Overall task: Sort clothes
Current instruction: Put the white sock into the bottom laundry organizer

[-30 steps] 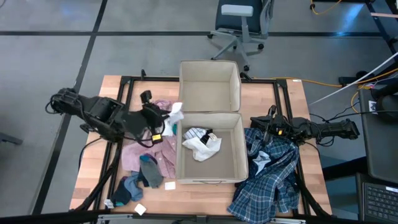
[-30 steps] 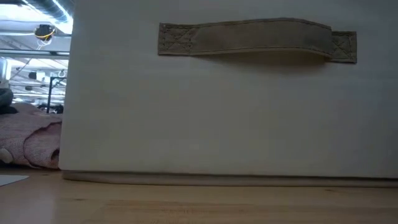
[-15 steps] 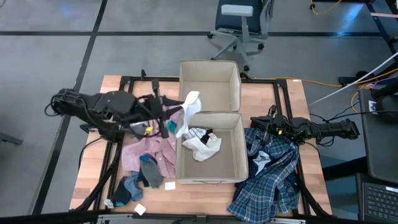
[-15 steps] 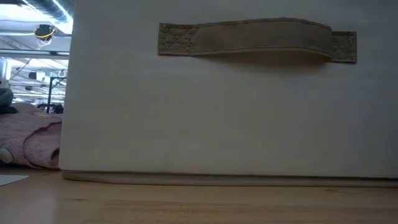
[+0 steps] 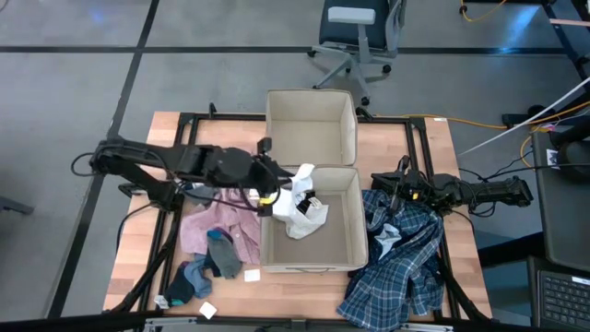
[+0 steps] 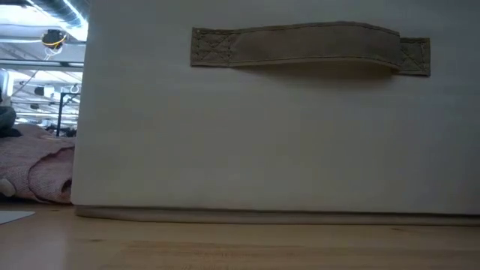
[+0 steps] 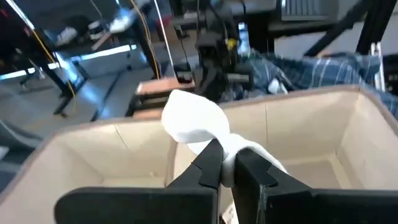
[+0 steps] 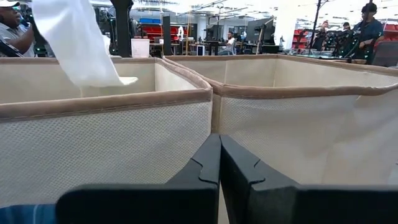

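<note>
- While a white sock (image 5: 303, 177) is pinched between the closed fingers of the left gripper (image 5: 279, 187), it is held over the near bin (image 5: 355, 221), just inside its left wall.
- Delivery of this piece is judged to be the step in hand; release over the white clothes (image 5: 301, 216) already inside is called for next.
- Beside that bin the right gripper (image 5: 381, 182) waits, fingers closed on nothing, by the plaid shirt (image 5: 406, 258).
- Left of the bin, a pink shirt (image 5: 214, 226) and socks (image 5: 210, 261) are left unsorted.
</note>
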Controlling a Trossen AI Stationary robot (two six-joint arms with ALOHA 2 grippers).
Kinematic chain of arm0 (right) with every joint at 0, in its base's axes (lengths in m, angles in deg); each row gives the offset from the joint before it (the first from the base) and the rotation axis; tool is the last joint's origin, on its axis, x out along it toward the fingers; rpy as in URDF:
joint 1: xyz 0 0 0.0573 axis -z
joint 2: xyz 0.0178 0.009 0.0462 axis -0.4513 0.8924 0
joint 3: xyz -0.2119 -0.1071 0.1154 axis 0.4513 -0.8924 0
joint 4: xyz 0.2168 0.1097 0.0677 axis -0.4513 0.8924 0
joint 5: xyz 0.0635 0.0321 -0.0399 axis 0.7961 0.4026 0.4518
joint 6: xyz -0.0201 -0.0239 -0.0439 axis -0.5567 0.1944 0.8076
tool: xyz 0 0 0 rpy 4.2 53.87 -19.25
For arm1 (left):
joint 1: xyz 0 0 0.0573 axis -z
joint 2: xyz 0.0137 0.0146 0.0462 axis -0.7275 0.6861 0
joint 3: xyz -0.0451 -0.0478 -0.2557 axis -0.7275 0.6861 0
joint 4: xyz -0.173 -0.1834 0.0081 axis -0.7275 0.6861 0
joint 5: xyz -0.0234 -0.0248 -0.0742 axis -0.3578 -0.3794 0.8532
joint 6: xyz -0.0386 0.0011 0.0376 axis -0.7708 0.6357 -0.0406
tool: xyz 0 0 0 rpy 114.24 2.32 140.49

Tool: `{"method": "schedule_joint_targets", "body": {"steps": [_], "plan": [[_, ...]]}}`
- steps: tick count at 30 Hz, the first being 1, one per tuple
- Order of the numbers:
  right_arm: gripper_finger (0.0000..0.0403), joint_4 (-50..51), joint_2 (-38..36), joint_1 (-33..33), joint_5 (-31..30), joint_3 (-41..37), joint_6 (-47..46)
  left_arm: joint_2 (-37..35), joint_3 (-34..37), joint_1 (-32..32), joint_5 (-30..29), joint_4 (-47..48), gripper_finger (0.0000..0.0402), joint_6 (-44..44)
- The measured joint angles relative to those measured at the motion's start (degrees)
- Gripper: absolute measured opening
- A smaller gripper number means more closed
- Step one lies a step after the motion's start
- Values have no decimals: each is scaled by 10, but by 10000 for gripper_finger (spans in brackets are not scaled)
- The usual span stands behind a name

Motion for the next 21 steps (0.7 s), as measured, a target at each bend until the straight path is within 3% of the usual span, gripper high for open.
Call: {"method": "schedule_joint_targets", "body": {"steps": [11,21], "plan": [[7,0,0,0,0,0,-3,59,0,-4,0,48,21,-22],[7,0,0,0,5,0,-4,89,0,-15,0,89,138,-71]]}}
